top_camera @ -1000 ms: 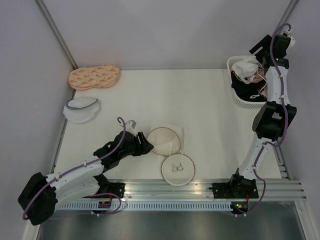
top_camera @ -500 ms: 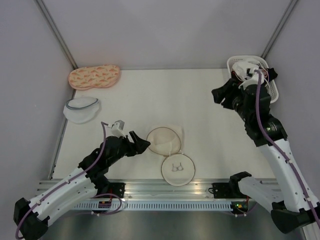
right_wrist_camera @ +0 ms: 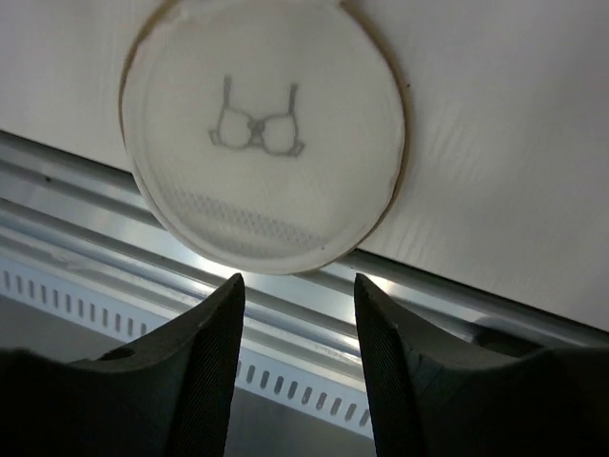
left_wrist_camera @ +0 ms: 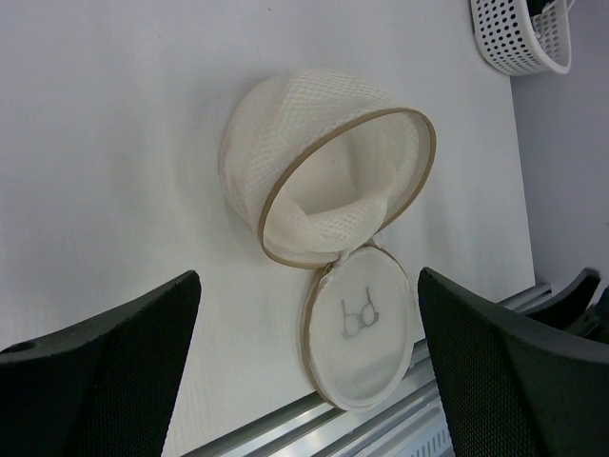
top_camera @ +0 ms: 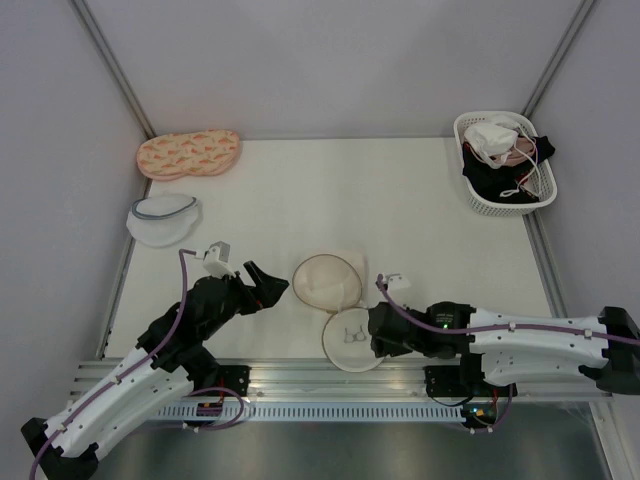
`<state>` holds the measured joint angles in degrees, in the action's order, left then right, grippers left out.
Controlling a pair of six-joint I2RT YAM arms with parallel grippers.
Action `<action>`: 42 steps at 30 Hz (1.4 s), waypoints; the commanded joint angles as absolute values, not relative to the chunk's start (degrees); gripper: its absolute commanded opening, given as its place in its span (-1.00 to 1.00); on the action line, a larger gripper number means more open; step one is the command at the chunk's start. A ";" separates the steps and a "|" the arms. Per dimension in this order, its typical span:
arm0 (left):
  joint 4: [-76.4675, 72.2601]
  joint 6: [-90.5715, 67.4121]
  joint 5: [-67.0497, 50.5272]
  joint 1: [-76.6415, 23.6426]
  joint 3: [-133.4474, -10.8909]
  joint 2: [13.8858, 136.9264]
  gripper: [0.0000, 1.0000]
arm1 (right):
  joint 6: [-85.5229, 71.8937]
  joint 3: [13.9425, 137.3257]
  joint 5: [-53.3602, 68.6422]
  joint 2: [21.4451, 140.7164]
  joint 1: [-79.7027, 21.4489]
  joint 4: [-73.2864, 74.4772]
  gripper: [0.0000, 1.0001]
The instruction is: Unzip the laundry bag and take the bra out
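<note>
1. Since swinging down from beside the white perforated plastic basket [top_camera: 540, 192] half a second ago, now lying low along the near edge of the white surface [top_camera: 420, 230]: right gripper [right_wrist_camera: 297, 284], jaws parted with nothing between them, poised over the flat round lid [right_wrist_camera: 262, 133] with the small bra symbol.
2. Round cream-beige domed mesh laundry bag [top_camera: 326, 281]: unzipped, mouth gaping, lid flipped toward the near edge and reaching over the metal rail [top_camera: 560, 375]; same spot as before.
3. Left gripper [top_camera: 271, 282]: jaws spread wide and empty, just left of the bag, not touching it; drawn back and raised a little compared with a second ago, when close to the bag's rim.
4. White padded bra [top_camera: 492, 137]: out of the bag, on top of the pile in the basket at the far right corner, with a black garment [top_camera: 485, 183] beneath and a pink garment [top_camera: 522, 150] beside; well apart from both grippers.
5. Long peach patterned pouch [top_camera: 187, 154] and white mesh pouch with grey-blue rim [top_camera: 163, 218]: unmoved at the far left.
</note>
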<state>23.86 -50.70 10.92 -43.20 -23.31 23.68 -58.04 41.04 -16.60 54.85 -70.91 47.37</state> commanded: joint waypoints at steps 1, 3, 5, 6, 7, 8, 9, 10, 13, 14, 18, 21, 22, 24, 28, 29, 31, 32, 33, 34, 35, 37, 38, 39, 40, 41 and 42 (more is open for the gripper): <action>27.24 -51.24 13.88 -43.16 -26.98 22.59 0.97 | -71.53 40.52 -23.55 59.57 -82.48 48.16 0.09; 27.86 -50.89 14.32 -43.24 -27.25 21.97 0.98 | -75.40 40.69 -24.52 64.41 -85.85 47.64 0.04; 28.39 -50.89 14.59 -43.24 -27.33 21.53 0.99 | -77.94 39.73 -24.17 68.44 -89.11 44.23 0.01; 28.56 -50.89 14.59 -43.24 -27.42 21.45 0.99 | -78.57 38.68 -23.56 69.60 -89.82 42.99 0.00; 29.00 -50.80 14.68 -43.16 -27.42 21.18 0.99 | -79.53 38.32 -23.64 70.65 -90.96 42.11 0.00; 29.18 -50.89 14.76 -43.24 -27.51 21.01 0.99 | -80.50 38.15 -24.43 71.97 -91.58 41.66 -0.01; 29.44 -50.98 14.68 -43.24 -27.60 20.83 0.99 | -82.16 37.54 -25.30 72.42 -92.19 41.31 -0.03; 29.53 -51.06 14.68 -43.24 -27.51 20.66 0.99 | -82.70 37.09 -25.83 72.68 -92.63 40.79 -0.03; 29.62 -51.33 14.76 -43.16 -26.98 20.21 0.99 | -85.60 35.34 -28.02 72.69 -92.72 38.76 -0.05; 29.71 -51.59 14.77 -43.24 -26.90 20.13 0.99 | -86.74 35.07 -28.82 72.08 -92.72 38.50 -0.04; 29.53 -52.29 14.33 -43.24 -26.28 20.21 0.99 | -90.52 34.28 -32.16 70.05 -92.81 37.09 0.01; 29.71 -52.38 14.15 -43.24 -26.28 20.39 0.99 | -93.86 33.93 -33.92 68.12 -93.25 36.65 0.11; 29.71 -52.30 14.15 -43.24 -26.37 20.22 0.99 | -95.00 33.84 -34.36 67.77 -93.77 36.91 0.11; 29.88 -52.12 14.33 -43.16 -26.45 20.13 0.99 | -98.69 34.45 -35.07 67.50 -94.04 39.36 0.13; 30.06 -52.12 14.50 -43.24 -26.28 19.60 0.99 | -103.27 36.12 -35.07 71.00 -94.13 44.38 0.18; 30.06 -52.12 14.41 -43.24 -26.28 19.60 0.99 | -104.05 36.47 -34.98 71.62 -94.13 44.82 0.19; 30.15 -52.12 14.33 -43.24 -26.19 19.60 0.99 | -104.41 36.47 -34.98 72.85 -94.13 44.56 0.20; 30.15 -52.12 14.33 -43.24 -26.19 19.69 0.99 | -105.20 36.47 -35.07 73.21 -94.13 44.39 0.19; 30.15 -52.12 14.24 -43.24 -26.10 19.60 0.99 | -105.47 36.39 -35.16 73.56 -94.13 44.30 0.19; 30.23 -52.12 14.24 -43.24 -26.02 19.51 0.99 | -105.82 36.30 -35.33 73.91 -94.13 44.12 0.18; 30.15 -52.21 14.15 -43.24 -26.02 19.42 0.99 | -105.99 36.12 -35.51 74.09 -94.13 44.03 0.17; 30.23 -52.29 14.06 -43.24 -25.93 19.34 0.98 | -106.79 36.04 -36.29 74.53 -94.13 43.68 0.09; 30.23 -52.21 13.98 -43.24 -25.93 19.42 0.99 | -106.79 35.95 -36.47 74.71 -94.13 43.51 -0.06; 30.15 -52.29 13.89 -43.24 -25.93 19.42 0.99 | -106.79 35.86 -36.74 74.97 -94.04 43.24 -0.13; 30.15 -52.29 13.80 -43.24 -25.75 19.42 0.99 | -106.79 35.69 -37.00 75.58 -94.13 42.89 -0.32; 30.23 -52.38 13.71 -43.24 -25.66 19.34 0.99 | -106.79 35.60 -37.09 75.93 -94.04 42.80 -0.48; 30.23 -52.47 13.54 -43.24 -25.58 19.34 0.99 | -106.61 35.60 -36.92 76.81 -93.87 42.72 -0.74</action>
<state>30.37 -51.11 13.43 -43.20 -25.34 19.81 -104.73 34.59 -34.52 75.16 -93.65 42.78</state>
